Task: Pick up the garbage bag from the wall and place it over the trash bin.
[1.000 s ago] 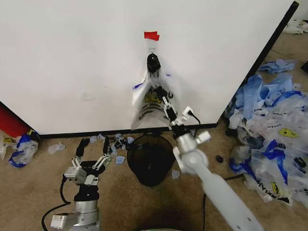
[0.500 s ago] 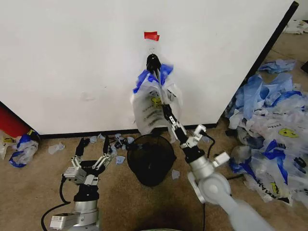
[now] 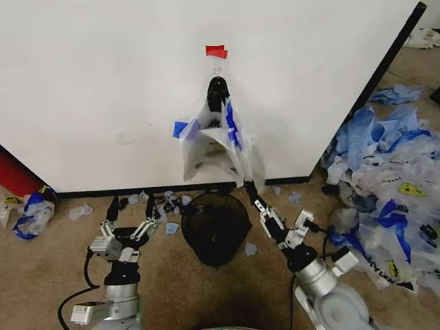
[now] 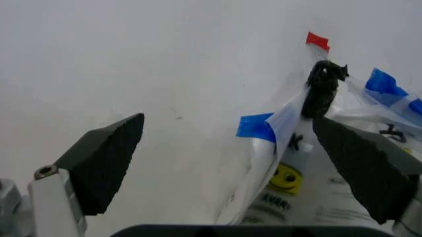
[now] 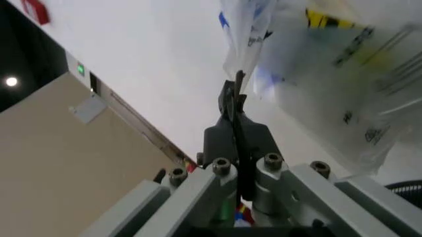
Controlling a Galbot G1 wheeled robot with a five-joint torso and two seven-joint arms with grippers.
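The garbage bag (image 3: pixel 213 148) hangs against the wall (image 3: pixel 103 82), gathered under a black clip (image 3: pixel 217 93) just below the small hook (image 3: pixel 217 71) and red tape (image 3: pixel 216 50). Its lower right corner is drawn out toward my right gripper (image 3: pixel 247 185), which is shut on a thin fold of the film. The right wrist view has the shut right gripper (image 5: pixel 236 94) with the bag (image 5: pixel 316 59) just beyond. The trash bin (image 3: pixel 216 227) stands on the floor directly below. My left gripper (image 3: pixel 130 220) is open, low and left of the bin, and faces the bag (image 4: pixel 277 148).
A big heap of blue-and-white plastic bags (image 3: pixel 392 179) fills the floor on the right. A red cylinder (image 3: pixel 14 175) and a loose bag (image 3: pixel 31 210) sit at the far left. Plastic scraps (image 3: pixel 165 203) lie along the black baseboard (image 3: pixel 82 192).
My right arm has drawn back and down from high on the bag to its lower right corner. The bag has shifted and spread out toward it. The left arm has stayed put.
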